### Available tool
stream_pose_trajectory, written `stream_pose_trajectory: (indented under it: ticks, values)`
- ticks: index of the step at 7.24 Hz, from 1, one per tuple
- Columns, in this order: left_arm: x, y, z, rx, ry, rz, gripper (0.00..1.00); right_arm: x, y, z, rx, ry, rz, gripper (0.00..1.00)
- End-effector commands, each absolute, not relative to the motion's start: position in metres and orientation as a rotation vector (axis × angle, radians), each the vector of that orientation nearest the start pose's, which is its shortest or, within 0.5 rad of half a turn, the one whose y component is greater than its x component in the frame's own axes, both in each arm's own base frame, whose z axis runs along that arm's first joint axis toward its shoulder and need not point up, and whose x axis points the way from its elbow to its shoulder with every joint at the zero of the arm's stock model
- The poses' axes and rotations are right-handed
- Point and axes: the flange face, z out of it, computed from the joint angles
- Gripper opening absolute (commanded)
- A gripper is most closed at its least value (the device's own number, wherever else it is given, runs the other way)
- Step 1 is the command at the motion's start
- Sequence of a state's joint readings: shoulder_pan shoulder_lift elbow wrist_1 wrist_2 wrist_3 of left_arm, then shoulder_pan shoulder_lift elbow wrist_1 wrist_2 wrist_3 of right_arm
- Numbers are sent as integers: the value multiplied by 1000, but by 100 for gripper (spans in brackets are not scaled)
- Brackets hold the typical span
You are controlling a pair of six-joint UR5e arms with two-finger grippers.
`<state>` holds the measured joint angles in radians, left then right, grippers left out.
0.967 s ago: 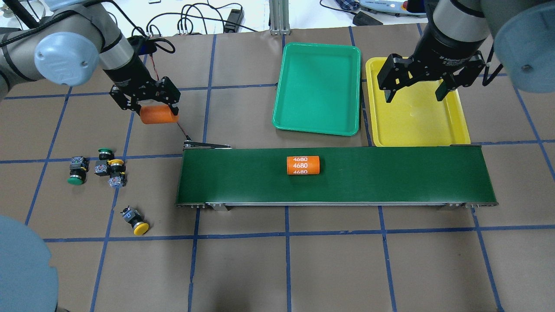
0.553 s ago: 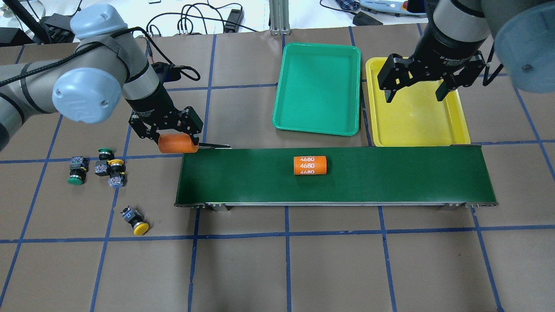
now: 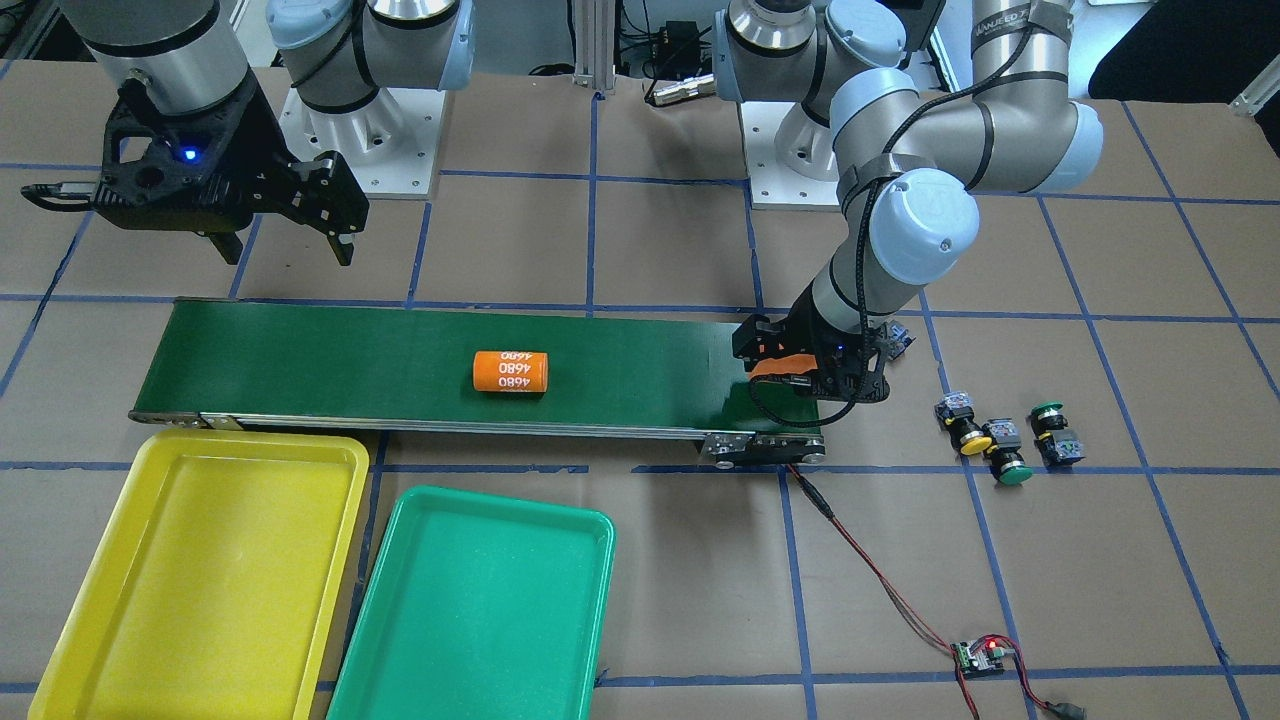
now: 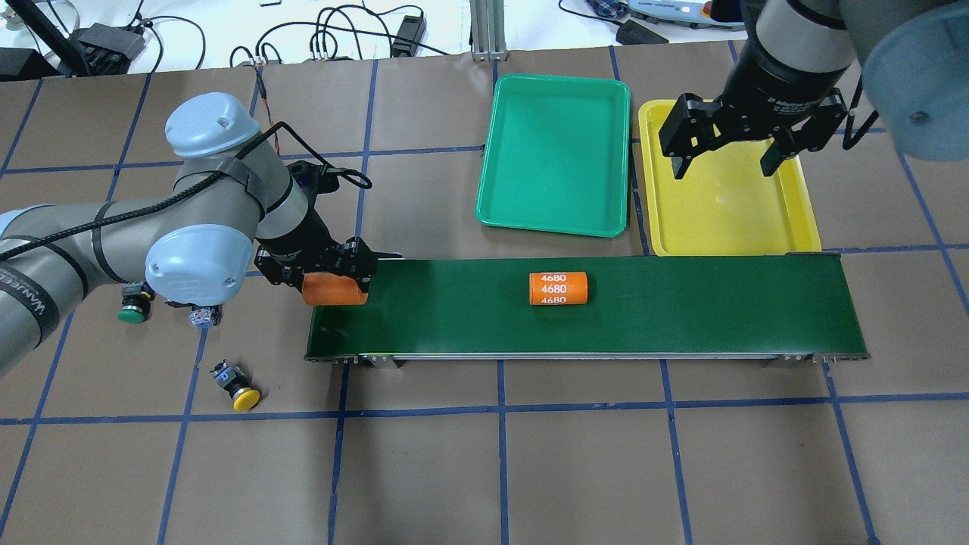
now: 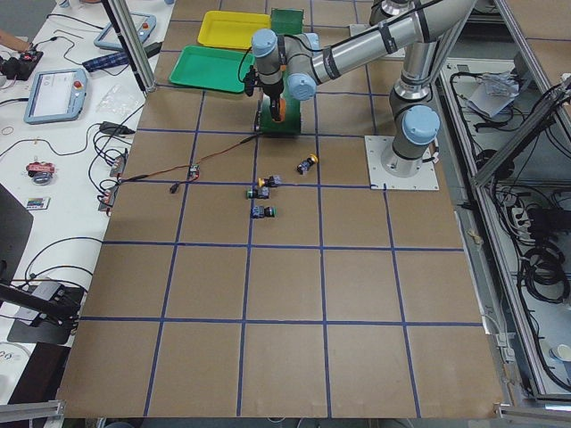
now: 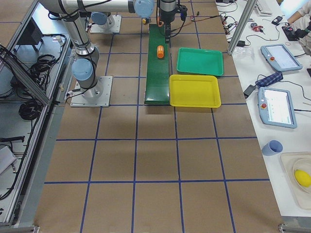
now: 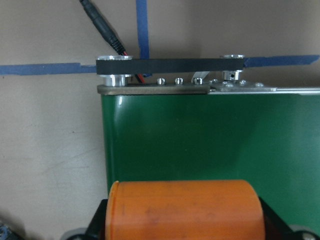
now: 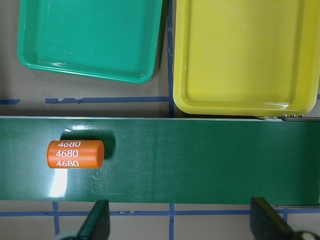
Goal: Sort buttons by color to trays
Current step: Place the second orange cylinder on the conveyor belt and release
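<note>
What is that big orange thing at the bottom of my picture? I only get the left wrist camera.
Observer: An orange cylinder, clamped in the left gripper over the end of the conveyor belt. A second cylinder, printed 4680, lies further along the belt.
Visitor: Where are the buttons it should sort?
Observer: The four buttons lie on the table just past that end of the belt. Two have yellow caps and two have green.
Visitor: And the other arm?
Observer: The right gripper hangs open above the conveyor belt. The green tray sits beside the yellow one. Neither tray holds a button.
</note>
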<state>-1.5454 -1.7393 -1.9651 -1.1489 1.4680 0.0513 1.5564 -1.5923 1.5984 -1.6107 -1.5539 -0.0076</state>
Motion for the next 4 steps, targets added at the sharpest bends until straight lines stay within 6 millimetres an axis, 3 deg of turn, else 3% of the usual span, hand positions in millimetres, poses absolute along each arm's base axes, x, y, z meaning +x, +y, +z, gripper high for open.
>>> stream_pose_trajectory:
  ticks: [1,2,3,4]
  values:
    - [-133,-489,255,27,3246,228,13,128,-488,489,9,3125,-53,100]
    - [-136,-487,254,42,3240,231,32,128,-488,489,9,3125,-53,100]
    - [-140,-486,252,54,3239,242,72,128,-488,489,9,3125,-53,100]
    - [-141,-485,253,51,3253,237,100,128,-488,488,9,3125,-51,100]
